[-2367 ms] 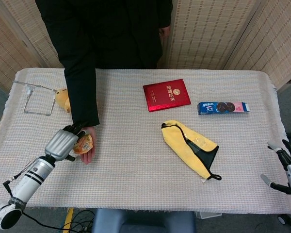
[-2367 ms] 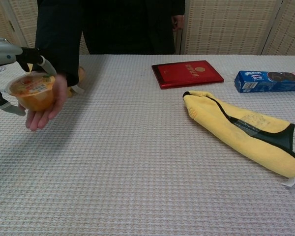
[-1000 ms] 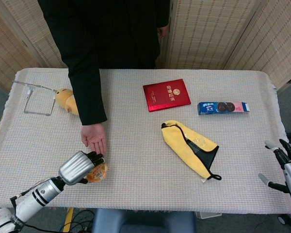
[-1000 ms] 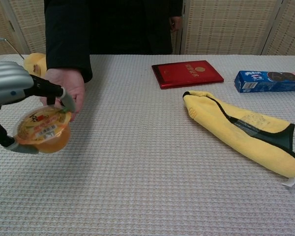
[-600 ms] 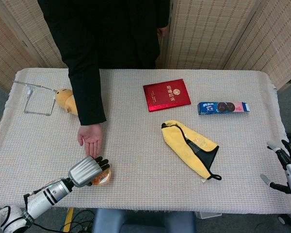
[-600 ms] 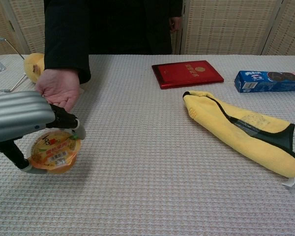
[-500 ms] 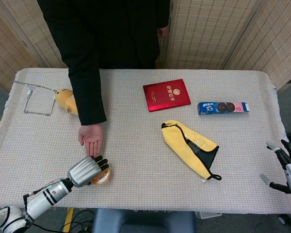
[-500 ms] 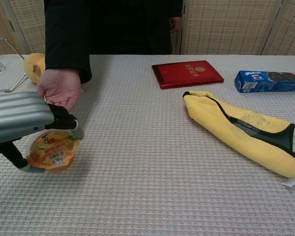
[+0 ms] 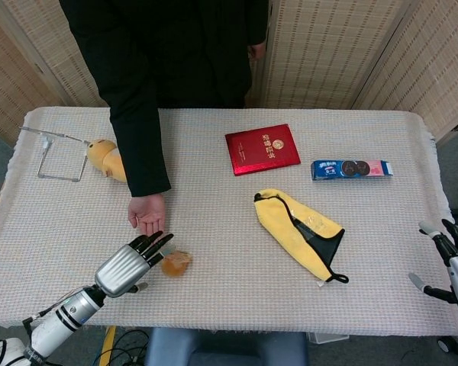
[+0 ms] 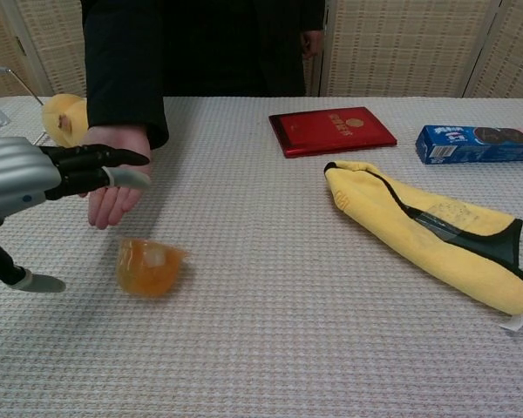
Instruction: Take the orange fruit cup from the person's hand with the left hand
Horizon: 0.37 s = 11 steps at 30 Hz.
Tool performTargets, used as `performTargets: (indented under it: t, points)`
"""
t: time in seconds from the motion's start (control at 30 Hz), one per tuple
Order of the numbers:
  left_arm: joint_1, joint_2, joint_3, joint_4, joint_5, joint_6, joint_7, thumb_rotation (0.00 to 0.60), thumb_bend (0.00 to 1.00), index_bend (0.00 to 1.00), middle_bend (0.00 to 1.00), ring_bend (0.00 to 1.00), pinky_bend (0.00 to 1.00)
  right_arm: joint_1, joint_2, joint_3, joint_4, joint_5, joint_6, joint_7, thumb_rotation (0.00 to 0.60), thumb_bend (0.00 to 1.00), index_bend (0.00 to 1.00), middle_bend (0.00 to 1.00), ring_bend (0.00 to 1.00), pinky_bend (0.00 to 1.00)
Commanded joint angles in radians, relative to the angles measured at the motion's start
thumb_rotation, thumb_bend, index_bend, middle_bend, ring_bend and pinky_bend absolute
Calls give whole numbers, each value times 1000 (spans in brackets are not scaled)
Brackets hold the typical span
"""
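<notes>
1. Your orange fruit cup [image 10: 148,266] lies tipped on its side on the table [image 9: 229,252], out of any hand; in the chest view its wider end seems to face left and its long axis runs roughly left to right, though the blur makes that uncertain
2. Your left hand [image 9: 130,261] hovers just left of the cup with fingers [image 10: 105,158] stretched straight and apart, holding nothing; the thumb [image 10: 37,282] hangs low beside the cup without touching it
3. The person's hand [image 9: 148,213] hangs palm-up just beyond your left hand, fingers loose, with nothing in it
4. Your right hand [image 9: 452,263] sits at the table's far right edge, fingers spread and holding nothing
5. The table wears a pale woven cloth; on it lie a red booklet [image 9: 262,149], a blue biscuit pack [image 9: 351,168], a yellow cloth [image 9: 299,232], a yellow plush toy [image 9: 103,157] and a wire stand [image 9: 52,152]. Woven screens [image 9: 343,49] stand behind
6. Only the head view shows your right hand and the wire stand whole; only the chest view shows the cup's translucent side close up
</notes>
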Motion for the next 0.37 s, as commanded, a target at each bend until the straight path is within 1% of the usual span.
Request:
performTargets:
  t: [0.03,0.1,0.2,0.37]
  points:
    - [62,42,-16,-40,-38,97,-36,600,156,115,0,0,258,2,1,1,0,0,-2,-1,600,205,99,217,70,130]
    - [100,61,-25,-51,-69,151,-70,600,156,138,0,0,258,4,0,1,0,1,-7,-4,600,204,99,217,70,130]
    - [151,88,-32,-49,-130,202,-111,600,156,155,0,2,258,11,-1,2,-3,4,-21,-8,600,204,98,217,70,130]
    - [229,122,-46,-26,-258,240,-181,600,156,175,0,5,258,24,-1,5,-12,4,-38,-20,600,204,99,217,70,129]
